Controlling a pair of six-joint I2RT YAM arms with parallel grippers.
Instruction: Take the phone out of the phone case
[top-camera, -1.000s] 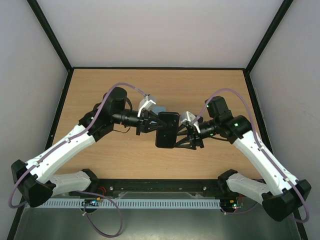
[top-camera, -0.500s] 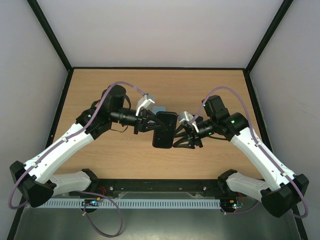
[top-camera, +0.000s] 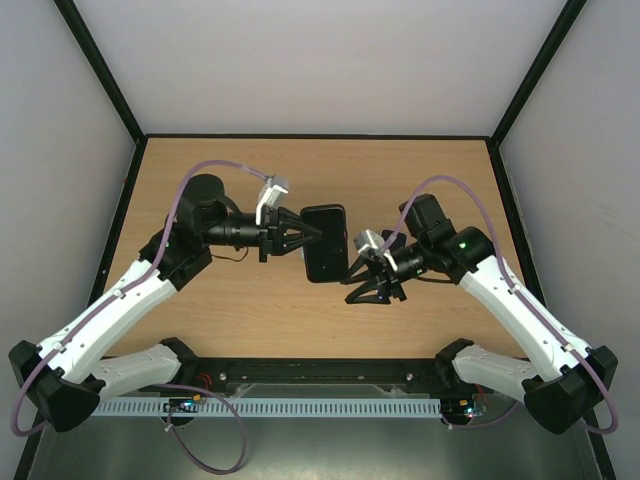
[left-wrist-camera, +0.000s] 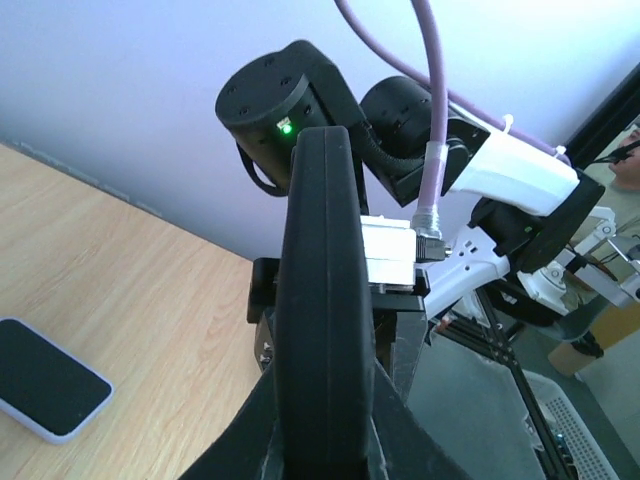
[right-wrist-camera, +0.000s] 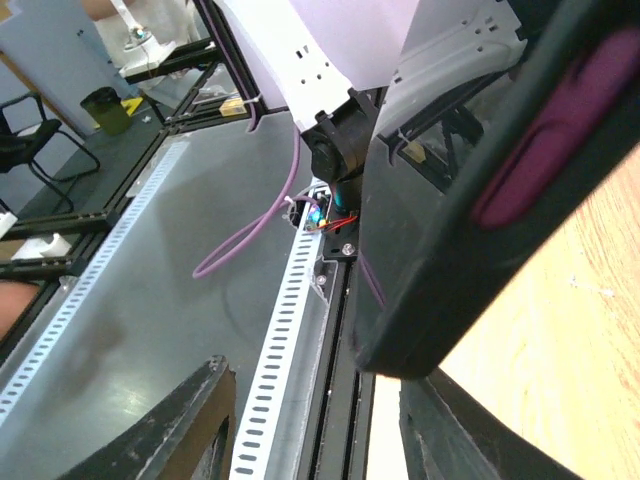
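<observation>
My left gripper (top-camera: 303, 238) is shut on the black phone case (top-camera: 325, 244) and holds it edge-on above the table; in the left wrist view the case (left-wrist-camera: 320, 300) stands upright between the jaws (left-wrist-camera: 320, 445). The phone (left-wrist-camera: 48, 391), dark with a pale rim, lies flat on the wood at the lower left of that view; the top view hides it behind the case. My right gripper (top-camera: 358, 285) is open and empty just right of the case's near end. In the right wrist view the case (right-wrist-camera: 500, 200), with a purple side button, hangs above the open gripper (right-wrist-camera: 320, 440).
The wooden table (top-camera: 250, 310) has black-framed walls on three sides. A slotted white cable duct (top-camera: 300, 407) and black rail run along the near edge between the arm bases. The right arm's body (left-wrist-camera: 300, 100) shows behind the case.
My left gripper has carried the case left and toward the far side. My right gripper, against the case's near end earlier, now stands apart from it.
</observation>
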